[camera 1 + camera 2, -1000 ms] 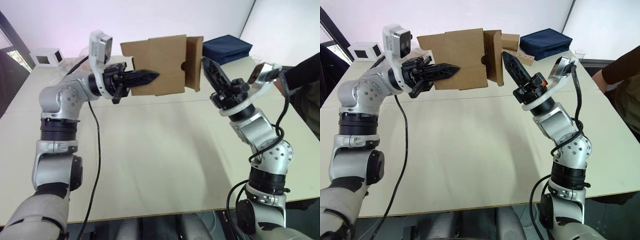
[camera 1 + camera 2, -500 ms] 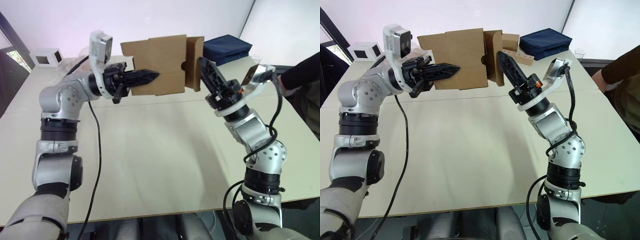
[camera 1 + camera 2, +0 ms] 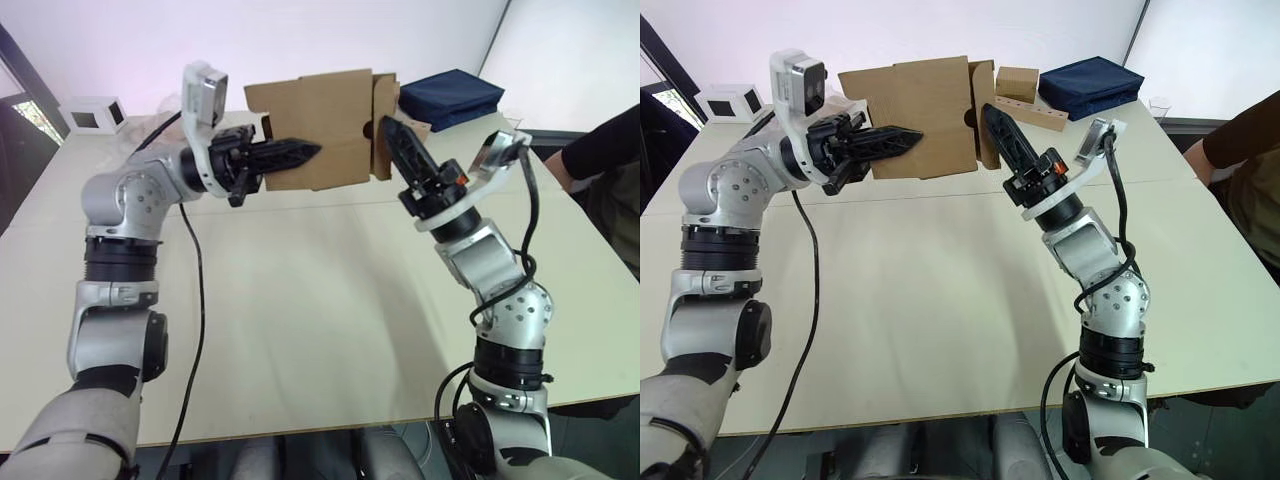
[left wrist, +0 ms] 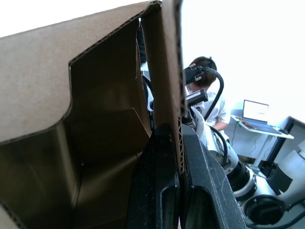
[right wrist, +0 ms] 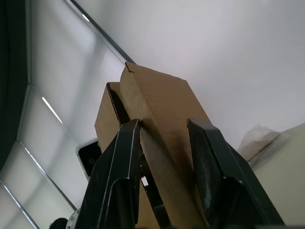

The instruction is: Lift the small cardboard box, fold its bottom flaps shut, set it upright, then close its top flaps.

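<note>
Left eye view: the plain brown rectangular small cardboard box (image 3: 318,128) hangs above the pale counter (image 3: 320,310), clear of its surface. The left gripper (image 3: 300,153) reaches across the box's broad side wall, its black fingers pressed onto that wall. The right gripper (image 3: 392,135) points up at the box's end flaps (image 3: 382,120), its tips just beside them.

Right eye view: beyond the right fingers lie a brown block with a holed wooden strip (image 3: 1025,100) and a dark blue fabric case (image 3: 1090,85).

Left wrist view: the two left fingers (image 4: 159,191) pinch one cardboard wall edge-on between them.

Right wrist view: the right fingers (image 5: 119,167) are spread, and a folded flap of the box lies between them.
</note>
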Motion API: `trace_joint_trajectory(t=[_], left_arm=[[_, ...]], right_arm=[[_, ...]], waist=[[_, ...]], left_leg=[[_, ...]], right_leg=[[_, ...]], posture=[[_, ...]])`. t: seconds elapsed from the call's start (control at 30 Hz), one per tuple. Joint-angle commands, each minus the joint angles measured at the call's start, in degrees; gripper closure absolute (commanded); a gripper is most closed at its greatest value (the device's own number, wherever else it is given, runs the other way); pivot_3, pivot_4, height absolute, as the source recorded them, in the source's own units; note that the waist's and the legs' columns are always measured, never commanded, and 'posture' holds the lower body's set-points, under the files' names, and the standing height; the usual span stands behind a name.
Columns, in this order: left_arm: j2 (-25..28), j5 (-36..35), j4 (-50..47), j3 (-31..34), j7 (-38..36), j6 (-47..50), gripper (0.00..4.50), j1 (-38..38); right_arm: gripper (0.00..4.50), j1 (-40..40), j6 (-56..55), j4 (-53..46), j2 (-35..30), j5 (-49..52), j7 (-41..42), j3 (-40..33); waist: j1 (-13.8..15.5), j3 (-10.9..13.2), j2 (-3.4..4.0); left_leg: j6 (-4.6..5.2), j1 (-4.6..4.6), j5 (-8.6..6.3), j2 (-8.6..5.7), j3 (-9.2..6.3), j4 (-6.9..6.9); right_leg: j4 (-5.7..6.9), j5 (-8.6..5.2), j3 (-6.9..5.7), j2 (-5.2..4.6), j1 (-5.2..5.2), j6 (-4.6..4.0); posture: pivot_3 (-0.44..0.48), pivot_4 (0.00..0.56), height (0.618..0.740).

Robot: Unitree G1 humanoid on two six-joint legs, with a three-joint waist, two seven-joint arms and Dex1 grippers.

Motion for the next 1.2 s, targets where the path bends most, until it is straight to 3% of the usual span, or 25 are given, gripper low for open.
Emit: trace_joint_trajectory(t=[0.03,0.63,1.03,1.2], left_arm=[[0.02,-1.02,-1.46,1.37,-0.21,-1.14,4.5,-0.82],[-1.35,-2.68,-0.92,3.13,1.01,0.5,4.5,-1.13],[1.11,-6.17,-3.85,4.31,0.17,5.25,4.5,0.27],[0.97,-7.28,-3.97,4.82,0.97,5.75,4.5,0.22]], right_arm=[[2.98,-1.3,-0.9,-3.84,1.37,-0.38,-0.65,1.52],[2.98,0.99,1.04,-6.56,5.11,3.07,-0.22,5.38],[2.98,2.42,3.06,-6.98,-2.72,10.1,0.59,-0.42],[2.98,2.73,1.83,-6.58,-3.02,12.97,0.02,-2.37]], waist=[[-0.02,0.0,0.0],[-0.01,0.0,0.0],[0.01,0.0,0.0],[0.02,0.0,0.0]], left_leg=[[0.0,0.0,0.0,0.0,0.0,0.0],[0.0,0.0,0.0,0.0,0.0,-0.01],[0.06,0.0,-0.03,0.0,-0.01,-0.01],[0.08,0.0,-0.04,0.0,-0.01,-0.01]], right_leg=[[0.0,0.0,0.0,0.0,0.0,0.0],[0.01,0.0,0.0,0.0,-0.01,0.0],[0.0,0.0,0.0,-0.01,0.0,0.0],[0.0,0.0,0.0,-0.01,0.0,0.0]], posture=[[0.0,0.15,0.74],[0.0,0.15,0.74],[0.0,0.15,0.74],[0.0,0.15,0.74]])
